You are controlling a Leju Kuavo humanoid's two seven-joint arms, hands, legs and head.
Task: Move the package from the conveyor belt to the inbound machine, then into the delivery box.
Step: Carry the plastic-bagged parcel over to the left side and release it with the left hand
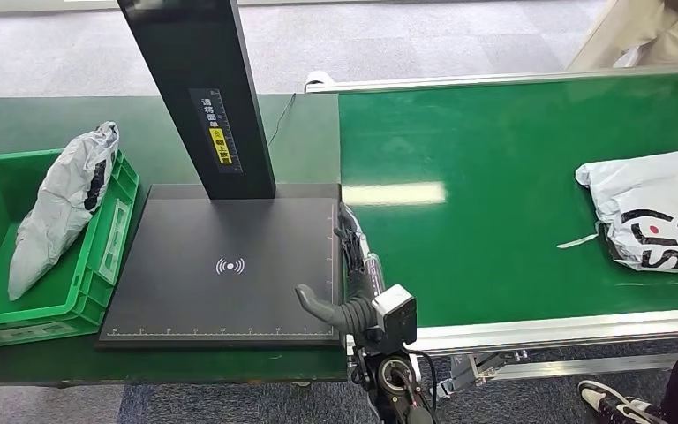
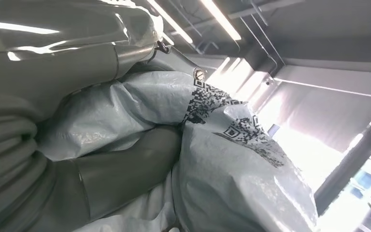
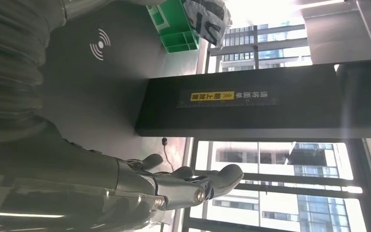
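Three packages: a grey package (image 1: 62, 208) leaning in the green delivery box (image 1: 97, 265); another gripped by the left hand (image 2: 116, 174); a white package (image 1: 658, 216) on the conveyor belt (image 1: 494, 221). Right hand (image 1: 349, 265) empty, fingers loosely extended, beside the inbound machine (image 1: 221, 265).

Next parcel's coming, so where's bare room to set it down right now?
The black scanner plate is bare between the green bin and the belt. The belt's left half is free too. Crowded: the bin holds a grey package; another parcel fills the belt's right end.

The scanner plate (image 1: 229, 265) is seen from above, centre frame, and again close in the right wrist view's upper left.
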